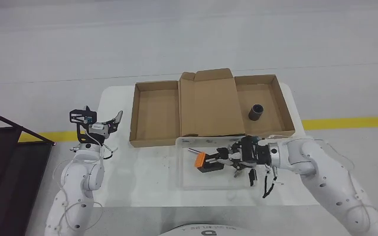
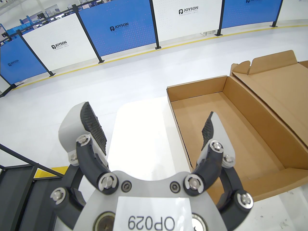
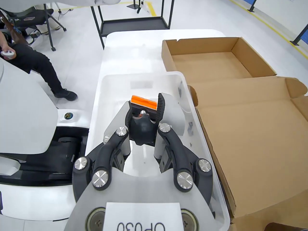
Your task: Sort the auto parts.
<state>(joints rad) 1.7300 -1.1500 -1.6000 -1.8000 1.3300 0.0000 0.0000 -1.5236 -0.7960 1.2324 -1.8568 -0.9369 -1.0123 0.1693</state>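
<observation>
My right gripper [image 3: 144,111] is shut on a black auto part with an orange end [image 3: 142,104], inside the clear plastic bin [image 3: 105,85]. From above, the same part [image 1: 205,161] sits in the bin [image 1: 184,177] with the right gripper [image 1: 220,158] around it. A black cylindrical part [image 1: 256,111] stands in the right compartment of the cardboard box [image 1: 282,106]. My left gripper [image 2: 151,123] hangs open and empty over the table's left end, beside the box's left compartment [image 2: 231,131]; from above the left gripper [image 1: 105,121] is near the table's left edge.
The box's folded lid [image 1: 209,109] lies between its two compartments, behind the bin. A black metal rack [image 1: 15,171] stands off the table's left side. White tabletop [image 1: 147,171] lies between the left arm and the bin.
</observation>
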